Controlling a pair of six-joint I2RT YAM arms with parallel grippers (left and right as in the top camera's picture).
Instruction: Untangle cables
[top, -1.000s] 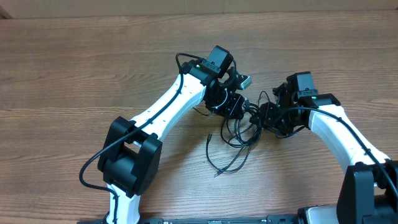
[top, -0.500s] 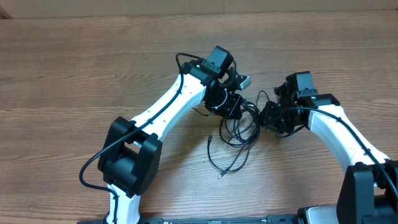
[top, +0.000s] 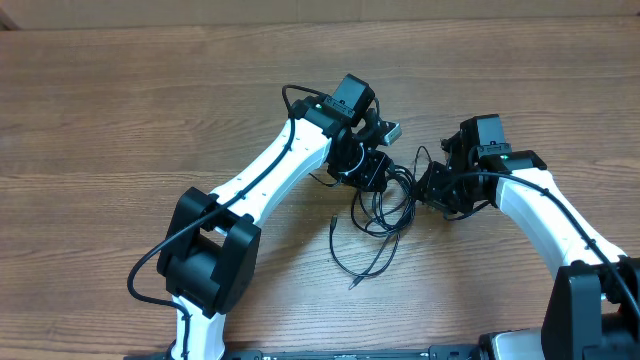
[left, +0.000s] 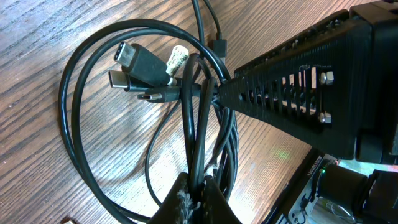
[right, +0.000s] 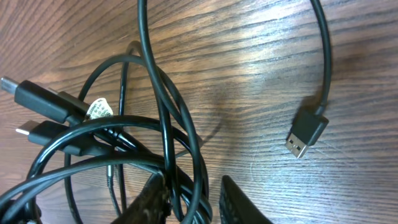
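Wood-grain tabletop (top: 120, 110) bearing tangled thin black cables (top: 385, 200), clamped by left gripper (left: 194, 186), straddled by right gripper (right: 189, 186); knot partly masked overhead by black grippers, silver-tipped plugs (left: 134, 62) resolved only at wrists.

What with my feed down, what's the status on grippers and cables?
Left gripper shut on cables. Right gripper straddling strands, grip unclear. Tangle bunched between both, loose ends trailing on table. No obstruction seen.

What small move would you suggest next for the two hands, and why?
Probably ease the right hand slowly rightward, away from the left hand: the left grips the cables, whose loops cross between them; one USB plug already lies free.
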